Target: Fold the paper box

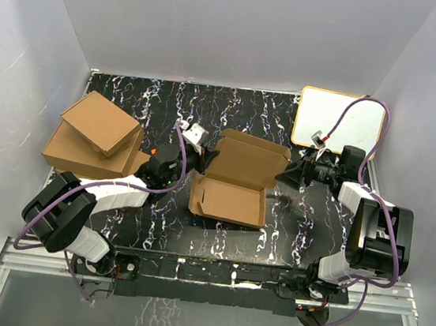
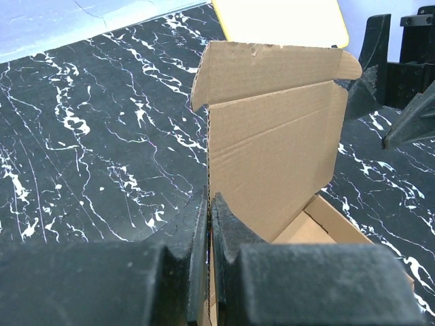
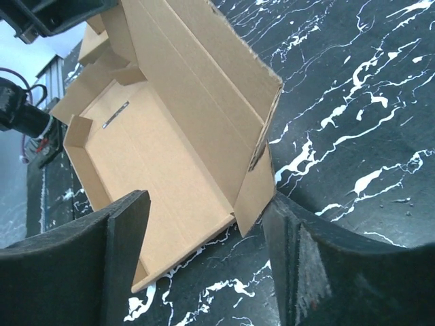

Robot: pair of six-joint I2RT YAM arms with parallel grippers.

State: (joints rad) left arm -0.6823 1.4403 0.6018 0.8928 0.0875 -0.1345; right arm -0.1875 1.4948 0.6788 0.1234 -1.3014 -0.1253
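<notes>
The paper box (image 1: 229,200) lies open in the middle of the black marbled table, its lid panel (image 1: 252,161) standing up at the far side. My left gripper (image 1: 209,160) is shut on the lid's left edge; in the left wrist view the thin cardboard edge sits pinched between the pads (image 2: 228,224), and the lid (image 2: 272,149) rises ahead. My right gripper (image 1: 285,175) is open at the lid's right end. In the right wrist view the box's corner and a small side flap (image 3: 255,193) hang between the spread fingers (image 3: 126,251), the flap close to the right one.
Two ready-made brown boxes (image 1: 93,141) are stacked at the left of the table. A white board with a yellow rim (image 1: 339,118) lies at the back right. Grey walls close in on three sides.
</notes>
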